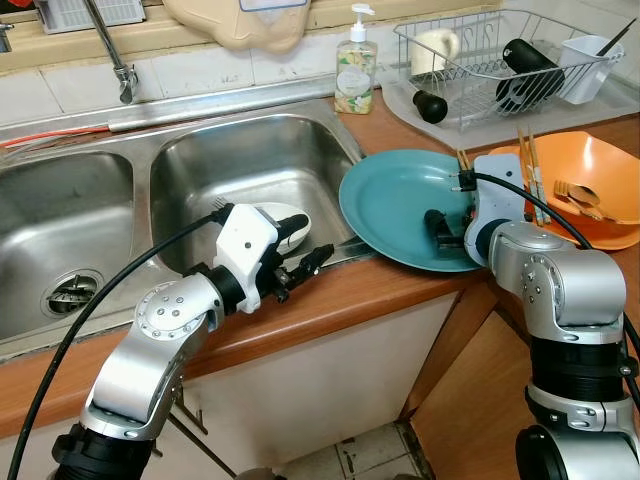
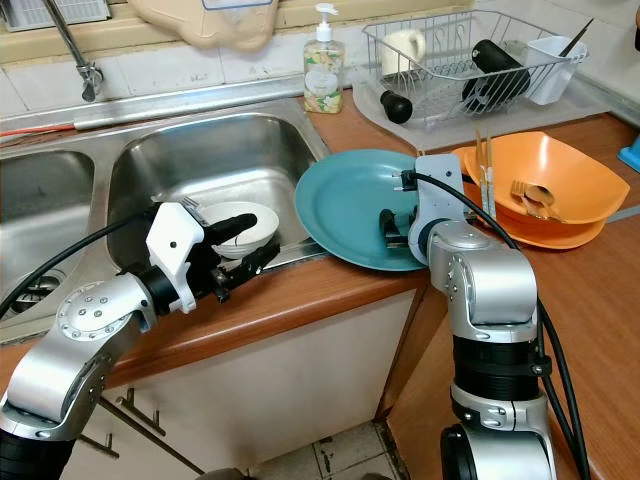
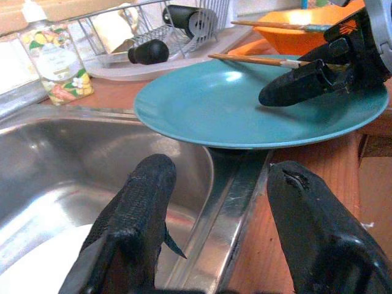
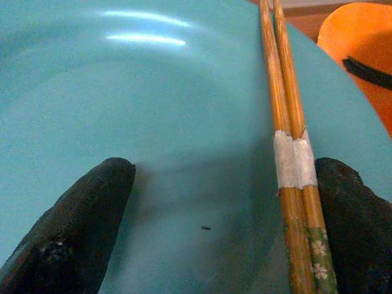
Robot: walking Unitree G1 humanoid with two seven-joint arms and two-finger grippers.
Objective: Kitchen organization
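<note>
A teal plate lies on the wooden counter, overhanging the sink's right rim. My right gripper rests low over it, open. A pair of taped bamboo chopsticks lies on the plate between the fingers, close to one finger. My left gripper is open at the sink's front rim, one finger over the basin and the other over the counter edge. Beside it, a white bowl sits in the right sink basin.
Stacked orange bowls hold cutlery and another chopstick pair right of the plate. A wire dish rack with a mug and black bottle stands behind. A soap bottle and faucet are by the double sink.
</note>
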